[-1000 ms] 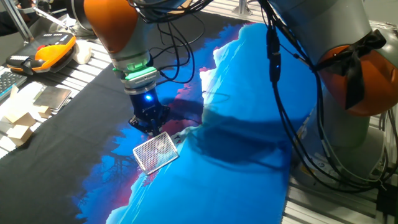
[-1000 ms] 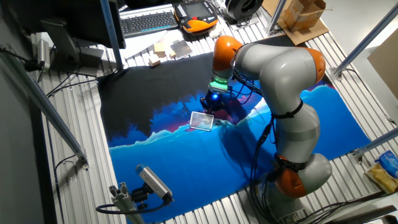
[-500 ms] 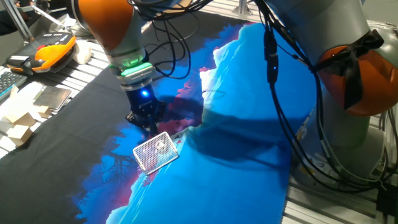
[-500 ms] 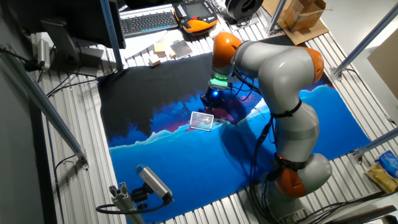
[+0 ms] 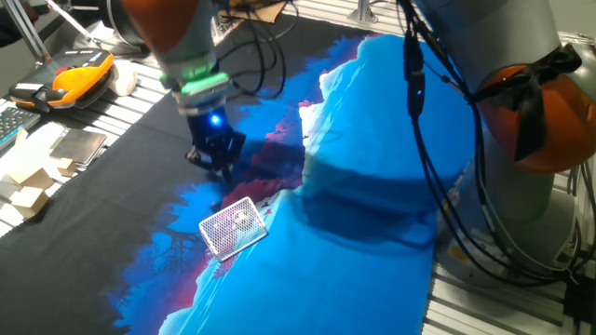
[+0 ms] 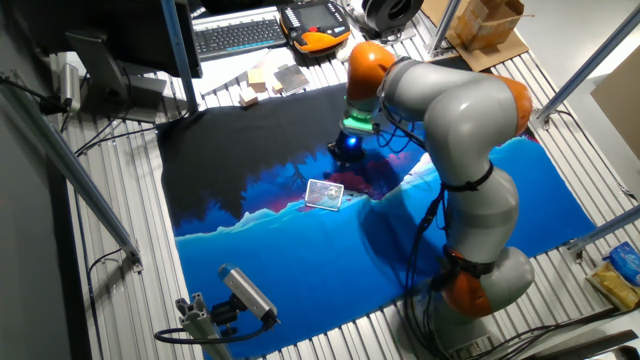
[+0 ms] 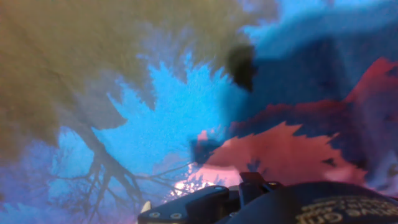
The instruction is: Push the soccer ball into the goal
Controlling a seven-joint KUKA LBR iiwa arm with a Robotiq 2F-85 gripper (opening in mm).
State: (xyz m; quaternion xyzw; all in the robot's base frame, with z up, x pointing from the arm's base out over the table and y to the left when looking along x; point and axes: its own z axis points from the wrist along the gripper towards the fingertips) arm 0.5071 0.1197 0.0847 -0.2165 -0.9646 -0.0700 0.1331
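The goal point(image 5: 233, 227), a small white mesh box, lies on the blue and black printed cloth point(image 5: 372, 270); it also shows in the other fixed view point(image 6: 324, 194). A small round pale shape behind the mesh looks like the soccer ball point(image 5: 245, 220); it is too small to be sure. My gripper point(image 5: 217, 171) hangs above the cloth just behind the goal, apart from it, with its fingers together and nothing held. It shows in the other fixed view point(image 6: 347, 150) too. The hand view is blurred and shows only cloth and the gripper body; neither ball nor goal appears there.
An orange teach pendant point(image 5: 79, 74) and cardboard pieces point(image 5: 28, 186) lie on the slatted table at the left. A keyboard point(image 6: 240, 35) and a cardboard box point(image 6: 485, 25) are at the far side. A camera on a stand point(image 6: 245, 295) sits at the near edge.
My gripper has risen and drawn back from the goal, away from its mesh face. The goal has stayed where it was.
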